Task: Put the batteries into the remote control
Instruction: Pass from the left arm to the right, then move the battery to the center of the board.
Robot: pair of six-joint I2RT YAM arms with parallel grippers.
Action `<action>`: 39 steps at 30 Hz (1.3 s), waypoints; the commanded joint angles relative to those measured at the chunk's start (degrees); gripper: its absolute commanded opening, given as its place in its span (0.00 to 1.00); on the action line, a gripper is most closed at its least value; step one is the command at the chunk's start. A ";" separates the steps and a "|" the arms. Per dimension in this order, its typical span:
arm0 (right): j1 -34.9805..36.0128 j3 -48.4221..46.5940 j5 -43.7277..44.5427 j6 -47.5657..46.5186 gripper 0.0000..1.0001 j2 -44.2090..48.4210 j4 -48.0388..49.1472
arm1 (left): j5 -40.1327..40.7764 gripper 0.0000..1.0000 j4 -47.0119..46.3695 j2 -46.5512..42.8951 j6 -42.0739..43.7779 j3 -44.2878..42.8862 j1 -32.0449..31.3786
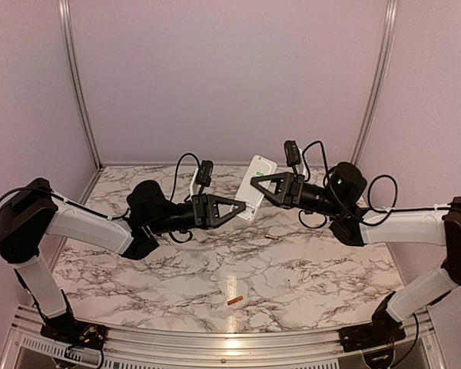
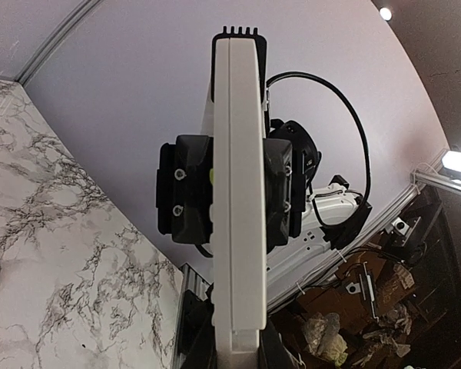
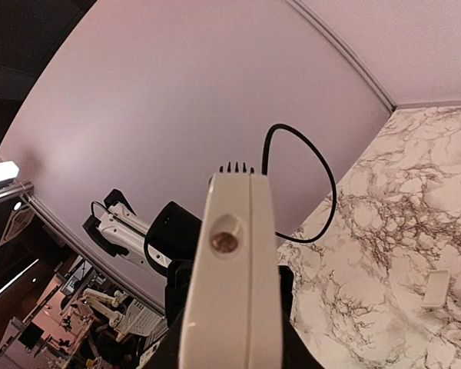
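Remote (image 3: pixel 230 296) bulb (image 3: pixel 224 242), right wrist only

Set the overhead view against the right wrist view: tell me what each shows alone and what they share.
Only the overhead view: the orange battery and the gold battery, lying apart on the marble table. Only the right wrist view: the small round lens in the end of the remote. Both: that white remote, held up off the table, and part of the marble top.
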State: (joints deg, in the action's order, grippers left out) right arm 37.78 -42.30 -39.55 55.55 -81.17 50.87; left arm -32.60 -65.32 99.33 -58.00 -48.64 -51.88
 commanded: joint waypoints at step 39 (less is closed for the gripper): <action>-13.49 10.60 -3.72 -19.56 0.00 20.69 -37.50 | 20.41 0.90 87.19 -17.39 52.26 -11.18 -2.17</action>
State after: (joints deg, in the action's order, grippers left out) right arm 27.11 -32.34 -43.64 36.93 -61.87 14.96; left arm -16.12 15.49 76.29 -10.35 -55.59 -53.41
